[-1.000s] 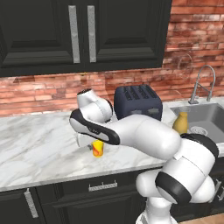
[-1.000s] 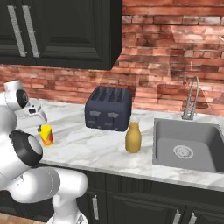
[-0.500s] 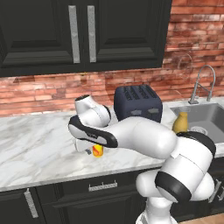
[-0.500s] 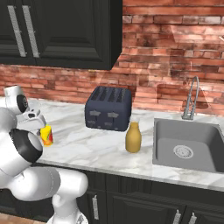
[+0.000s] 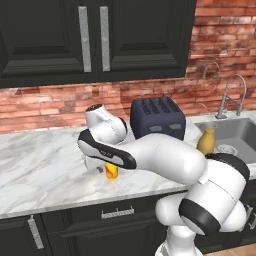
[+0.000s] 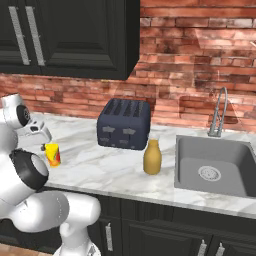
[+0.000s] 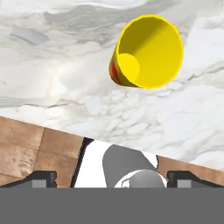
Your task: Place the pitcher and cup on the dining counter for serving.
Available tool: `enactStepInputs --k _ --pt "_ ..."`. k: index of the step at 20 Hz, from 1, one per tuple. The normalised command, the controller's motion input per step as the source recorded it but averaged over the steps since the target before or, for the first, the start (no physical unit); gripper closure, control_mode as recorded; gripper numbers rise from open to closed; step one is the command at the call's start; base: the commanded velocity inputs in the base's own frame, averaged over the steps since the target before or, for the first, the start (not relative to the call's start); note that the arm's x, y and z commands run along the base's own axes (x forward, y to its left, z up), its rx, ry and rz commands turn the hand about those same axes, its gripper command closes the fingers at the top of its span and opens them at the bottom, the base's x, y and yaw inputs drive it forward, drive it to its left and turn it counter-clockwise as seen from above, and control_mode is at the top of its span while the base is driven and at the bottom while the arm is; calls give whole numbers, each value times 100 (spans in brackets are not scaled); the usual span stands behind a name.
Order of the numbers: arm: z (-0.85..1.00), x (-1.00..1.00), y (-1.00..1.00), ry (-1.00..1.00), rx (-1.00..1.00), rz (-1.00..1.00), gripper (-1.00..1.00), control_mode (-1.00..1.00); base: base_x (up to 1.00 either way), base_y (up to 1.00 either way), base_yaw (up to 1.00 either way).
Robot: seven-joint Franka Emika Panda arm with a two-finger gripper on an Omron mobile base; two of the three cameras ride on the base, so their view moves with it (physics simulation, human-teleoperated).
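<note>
Reaching for the cup (image 7: 146, 52) is your step now: it stands on the worktop (image 5: 45, 170), at one o'clock in the hand view. Your gripper (image 7: 111, 178) is fully open and empty; lower it around the cup.

Bare marble worktop (image 6: 95, 172) all around the cup (image 6: 52, 154); toaster (image 6: 123, 123) and pitcher (image 6: 152, 157) well apart

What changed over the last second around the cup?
The arm dipped and rose again slightly beside the cup, bringing the open end effector no nearer to it; the hand view now looks straight into its mouth. Nothing was taken hold of or let go. The cup, pitcher and toaster stayed put on the counter.
</note>
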Motion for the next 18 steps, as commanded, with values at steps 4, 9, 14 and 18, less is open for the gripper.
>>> enactStepInputs --k 4,9,14,18 --pt "31 0 0 -7 1 0 -100 -100 0 0 0" --pt "0 12 0 -2 0 0 -100 -100 0 0 0" --pt "-14 30 0 0 0 0 -100 -100 0 0 0" --pt "-20 33 0 0 -1 0 -100 -100 0 0 0"
